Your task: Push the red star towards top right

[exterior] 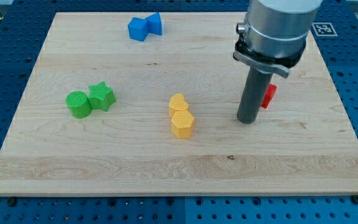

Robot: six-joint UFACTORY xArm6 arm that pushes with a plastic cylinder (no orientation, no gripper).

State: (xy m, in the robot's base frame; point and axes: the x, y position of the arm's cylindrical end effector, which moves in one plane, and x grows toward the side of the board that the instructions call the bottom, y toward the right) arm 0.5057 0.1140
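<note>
The red star (268,96) lies on the wooden board (179,168) at the view's right, mostly hidden behind my rod, so its shape is hard to make out. My tip (247,121) rests on the board just left of and slightly below the red star, close to or touching it. The rod rises to the arm's grey cylinder at the view's top right.
A yellow heart (178,103) and a yellow hexagon (182,124) sit together at the centre. A green cylinder (78,104) and a green star (101,96) sit at the left. Two blue blocks (144,27) touch at the top.
</note>
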